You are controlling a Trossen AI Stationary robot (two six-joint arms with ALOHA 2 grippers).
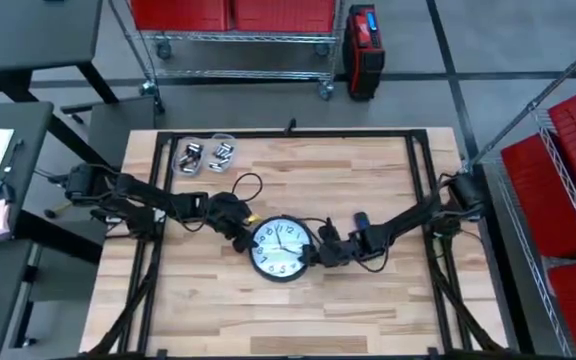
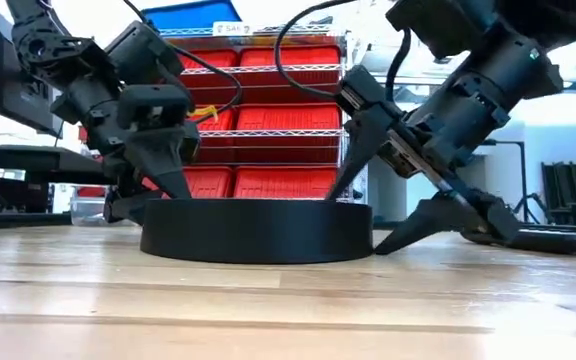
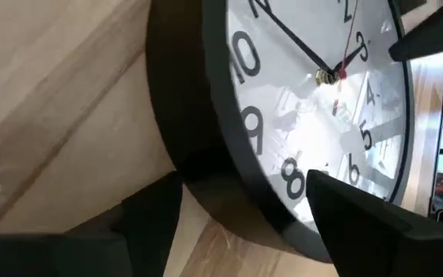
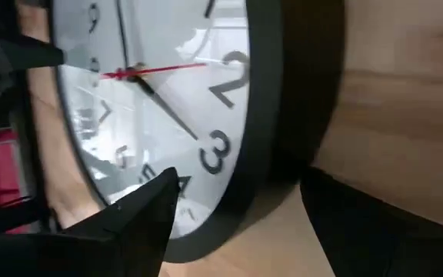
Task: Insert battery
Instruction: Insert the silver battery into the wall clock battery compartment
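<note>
A round black-rimmed wall clock (image 1: 280,248) lies face up on the wooden table, its back on the wood. My left gripper (image 1: 246,238) is open at the clock's left rim. One finger is over the white face near the 8 (image 3: 337,200) and the other is outside the rim (image 3: 152,215). My right gripper (image 1: 318,252) is open at the right rim. It has one finger over the face near the 4 (image 4: 148,204) and the other outside the rim (image 4: 360,215). Two clear tubs (image 1: 204,156) at the back left hold what look like batteries. My left gripper straddles the clock's left rim (image 3: 229,192), slanting down from the table's left; I cannot tell whether its fingers touch the rim. My right gripper straddles the right rim (image 4: 275,165), slanting down from the right. Its outer finger (image 2: 408,235) reaches down to the table beside the clock's wall; I cannot tell whether it touches the clock.
A black frame (image 1: 288,133) runs round the tabletop. Bare wood lies in front of the clock (image 1: 288,315) and behind it. Wire shelving with red bins (image 1: 233,15) stands beyond the far edge, and more red bins (image 1: 568,160) at the right.
</note>
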